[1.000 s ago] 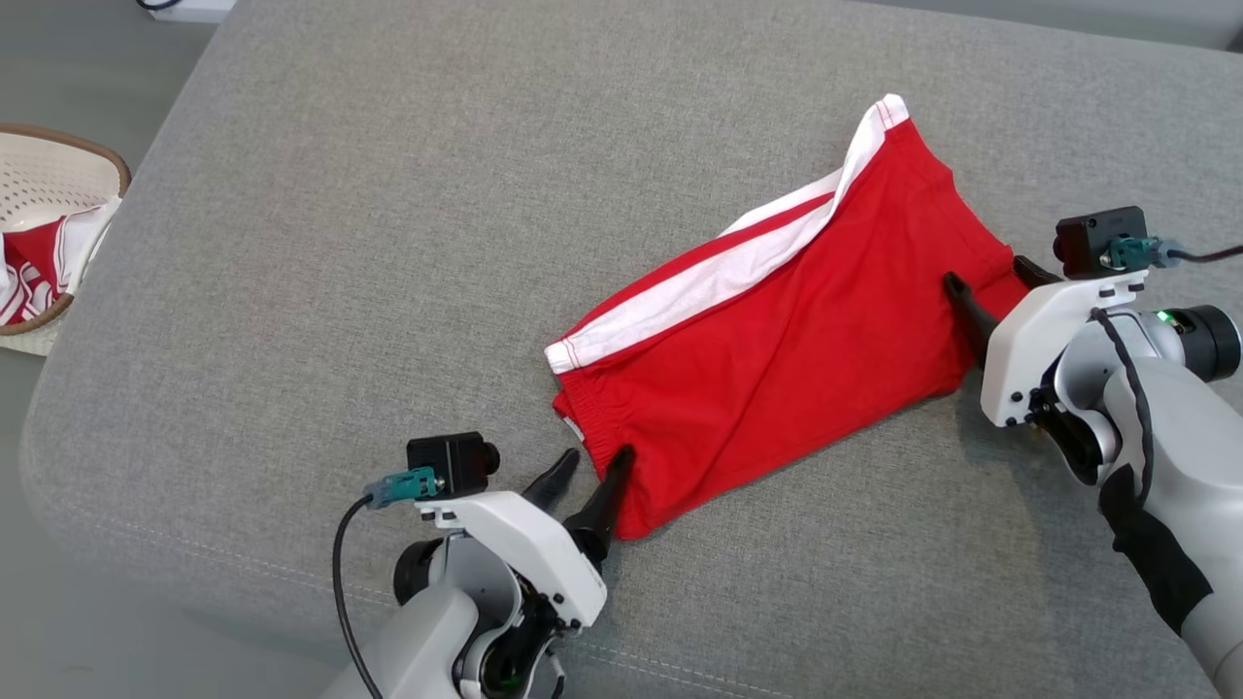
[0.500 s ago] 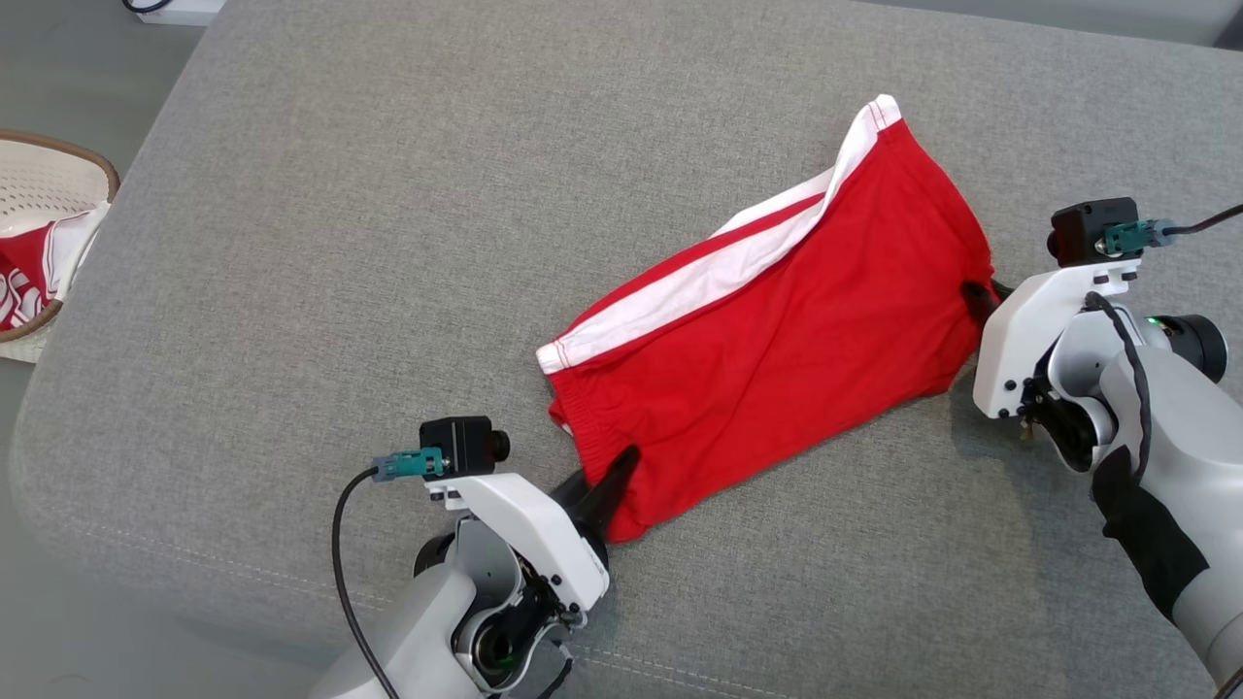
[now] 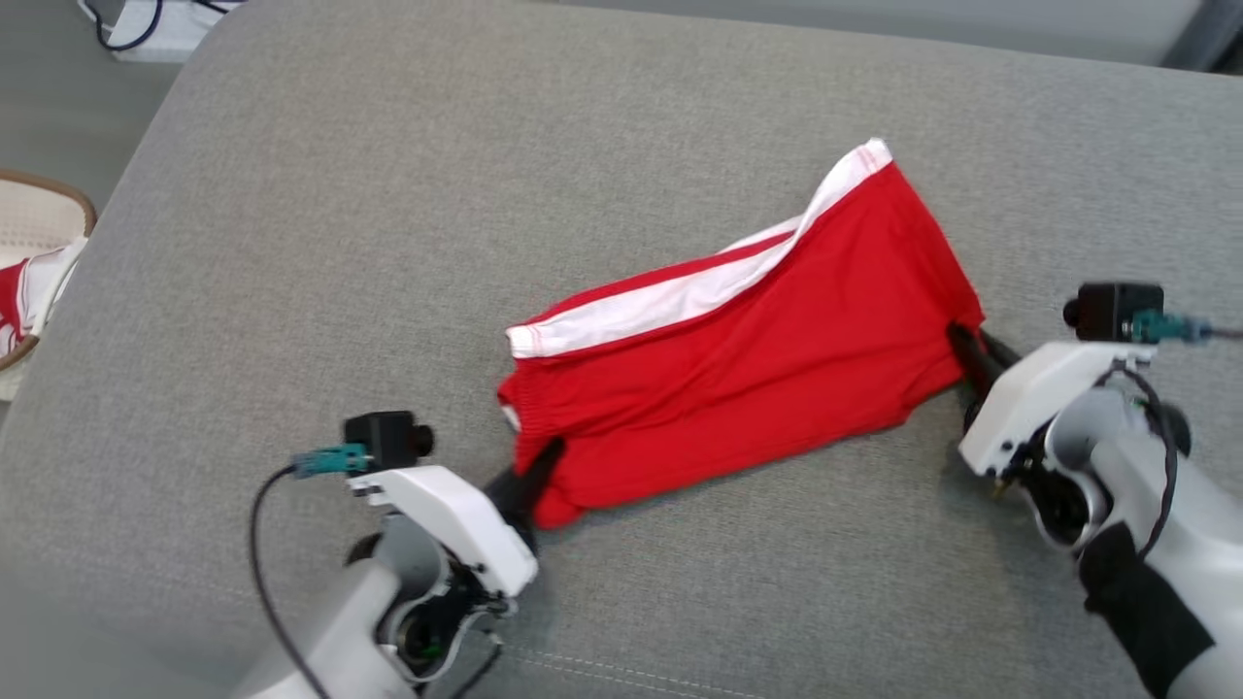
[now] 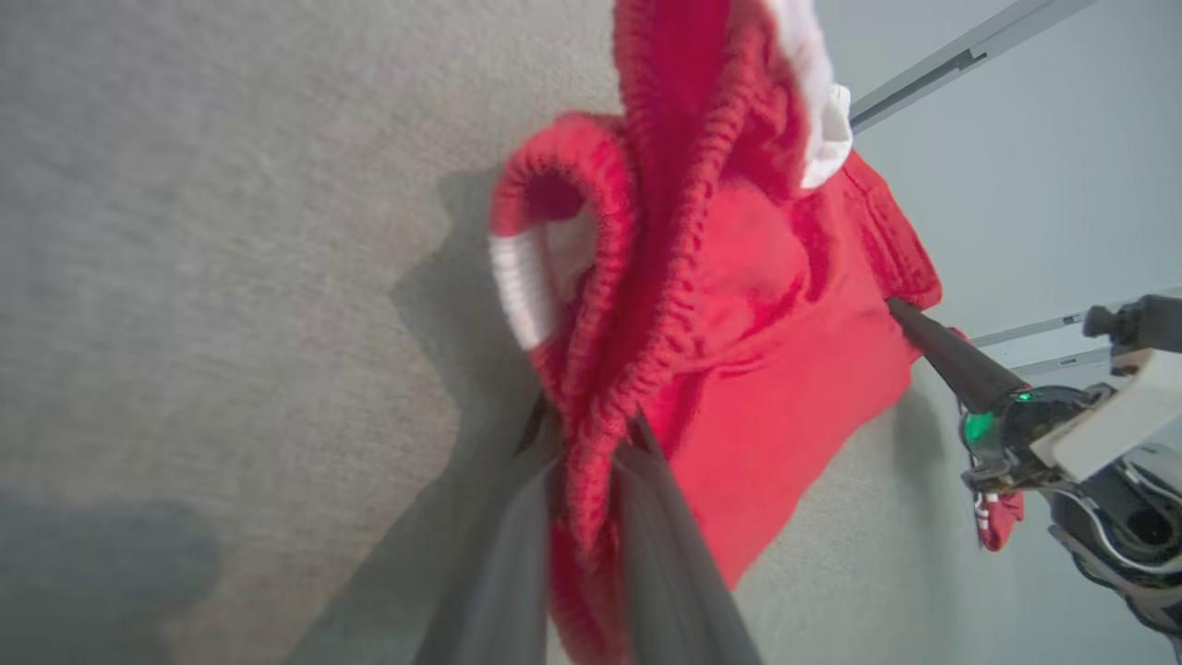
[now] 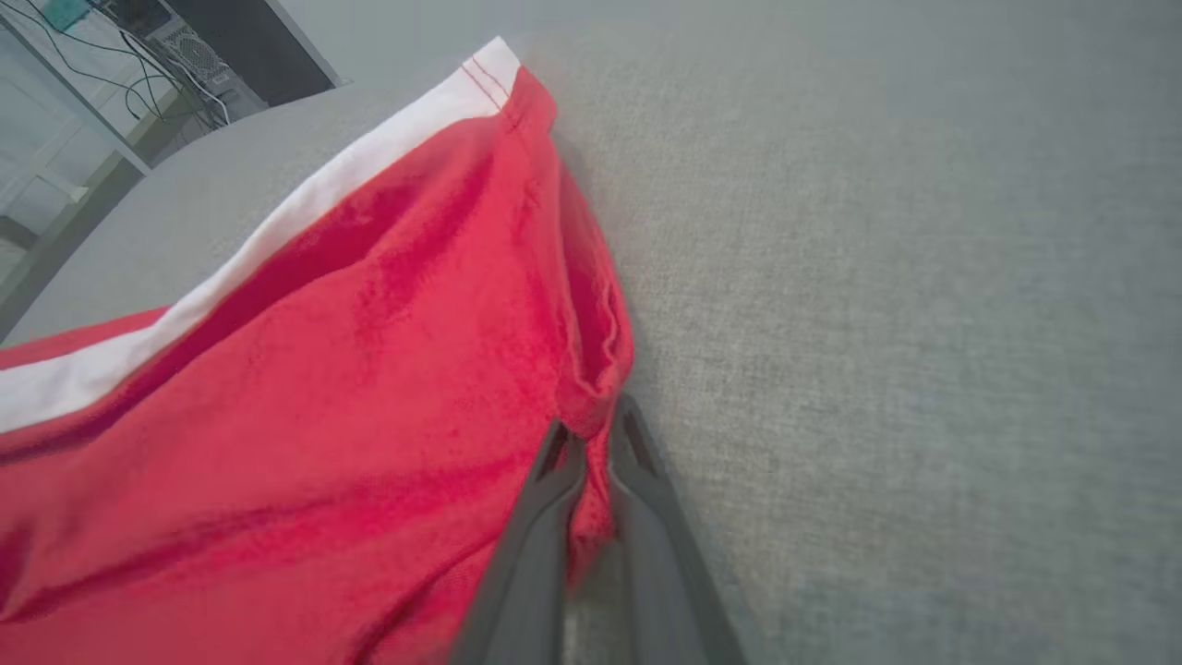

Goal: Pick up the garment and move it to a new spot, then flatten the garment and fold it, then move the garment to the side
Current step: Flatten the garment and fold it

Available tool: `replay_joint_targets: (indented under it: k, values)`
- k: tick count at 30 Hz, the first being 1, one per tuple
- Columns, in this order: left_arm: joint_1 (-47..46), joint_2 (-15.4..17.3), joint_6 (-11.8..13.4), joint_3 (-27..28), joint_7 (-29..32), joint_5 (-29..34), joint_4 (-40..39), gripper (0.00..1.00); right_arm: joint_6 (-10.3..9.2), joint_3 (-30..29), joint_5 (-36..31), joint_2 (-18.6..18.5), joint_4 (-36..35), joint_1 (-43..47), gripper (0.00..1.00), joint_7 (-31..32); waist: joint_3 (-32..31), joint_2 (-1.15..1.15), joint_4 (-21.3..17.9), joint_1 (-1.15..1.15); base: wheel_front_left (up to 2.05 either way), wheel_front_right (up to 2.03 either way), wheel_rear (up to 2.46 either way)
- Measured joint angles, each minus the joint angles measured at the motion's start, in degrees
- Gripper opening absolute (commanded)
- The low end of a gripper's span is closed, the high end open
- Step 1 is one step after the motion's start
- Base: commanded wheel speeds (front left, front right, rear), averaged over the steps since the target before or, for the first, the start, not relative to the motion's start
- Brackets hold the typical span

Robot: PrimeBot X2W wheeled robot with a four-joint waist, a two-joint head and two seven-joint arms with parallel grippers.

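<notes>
Over at the far left edge, a basket sits off the grey cushion with what may be another red-and-white cloth inside, though the frame cuts it off. Moving right, the left gripper comes in low at the near-left corner of the red shorts. The wrist view settles it: both dark fingers are pinched tight on the ribbed elastic waistband, with bunched fabric squeezed between them. The shorts lie across the middle of the cushion, angled up toward the far right, with the white side stripe running along the far edge. Further right, the right gripper is clamped on the leg-end hem, fingers together with a small fold of red cloth nipped between the tips. So both ends are held, and this reads as the pick-up for the move to a new spot. To do it well, raise both arms together and level, with gentle tension along the length so the middle doesn't sag and drag on the cushion. Go easy on the pull, because that hem pinch is a thin bite and could slip. Set it down with the arms well apart so the shorts land nearly flat, ready for smoothing.
</notes>
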Motion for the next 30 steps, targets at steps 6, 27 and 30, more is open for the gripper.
replay_joint_targets:
  k: [6,27,30]
  values:
    - [2.9,5.4,0.9,1.3,1.9,-0.6,-4.6,0.00,0.00,-1.5,4.1,0.5,-7.4,9.0,0.00,-6.6,-1.4,0.00,-3.0,0.00,0.00,0.00,0.00]
    - [14.0,13.6,9.2,4.1,3.4,-2.7,-18.5,0.00,0.01,-12.5,-2.7,7.1,-24.7,32.5,0.00,-9.5,-2.6,0.00,-12.6,-0.01,0.00,0.00,0.00]
    - [14.8,14.4,9.7,4.4,3.2,-2.6,-18.9,0.45,0.00,-14.1,-3.5,8.1,-26.5,33.9,1.00,-7.8,-3.1,0.00,-12.8,0.00,0.00,0.00,0.00]
